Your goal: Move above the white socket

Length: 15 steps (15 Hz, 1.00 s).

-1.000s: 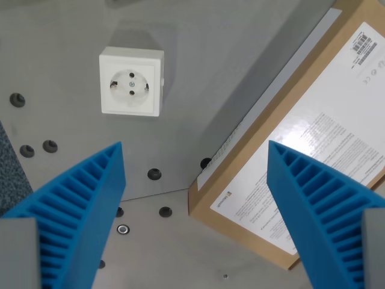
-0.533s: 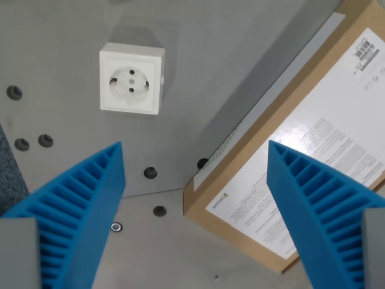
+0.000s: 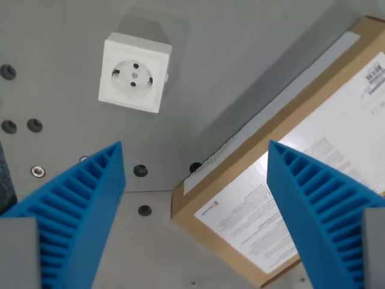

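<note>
So in the wrist view the white socket (image 3: 135,73) sits up around 11 o'clock, flat on the grey worktop (image 3: 240,60), well apart from the blue gripper (image 3: 195,158). The jaws are spread wide and holding nothing, one ribbed finger coming in from 7 o'clock and the other from 5 o'clock.

To do this step right, I'd say the arm needs to travel toward 11 o'clock until the socket lands square in the gap between the two fingers. Keep the height as it is rather than dropping, since the job is just to hover above it. Watch the cardboard box (image 3: 283,198) on the wrist view's right, which fills most of the 3 to 5 o'clock area; moving away from it should keep that finger clear, I reckon.

Materials: the socket is a chunky square block of smooth white plastic with a round recessed face, two pin holes and a centre screw. The worktop is matte grey with a scatter of dark bolt holes (image 3: 140,170). The box is brown cardboard with a glossy white printed label. The fingers are blue with ridged, slatted sides.
</note>
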### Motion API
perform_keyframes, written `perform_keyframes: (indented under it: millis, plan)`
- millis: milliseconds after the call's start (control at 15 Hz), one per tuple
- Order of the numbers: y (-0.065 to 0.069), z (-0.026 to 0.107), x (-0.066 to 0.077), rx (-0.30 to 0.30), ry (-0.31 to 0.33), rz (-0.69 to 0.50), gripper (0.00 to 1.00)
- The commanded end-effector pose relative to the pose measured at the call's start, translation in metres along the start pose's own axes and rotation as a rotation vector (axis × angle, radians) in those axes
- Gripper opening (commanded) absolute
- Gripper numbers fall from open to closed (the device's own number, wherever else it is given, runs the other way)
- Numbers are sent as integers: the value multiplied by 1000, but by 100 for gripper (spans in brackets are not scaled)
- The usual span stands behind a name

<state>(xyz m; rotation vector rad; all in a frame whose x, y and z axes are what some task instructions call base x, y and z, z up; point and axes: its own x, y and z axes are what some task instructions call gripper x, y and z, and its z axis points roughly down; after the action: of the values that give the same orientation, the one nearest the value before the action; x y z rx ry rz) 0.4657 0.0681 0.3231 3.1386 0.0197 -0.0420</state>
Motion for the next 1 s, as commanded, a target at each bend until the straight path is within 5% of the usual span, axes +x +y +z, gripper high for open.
perform_keyframes:
  millis: [67, 1000]
  plan:
    - [-3, 11, -5, 10, 101, -285, 100]
    - [-20, 64, -3, -2, 121, -752, 100]
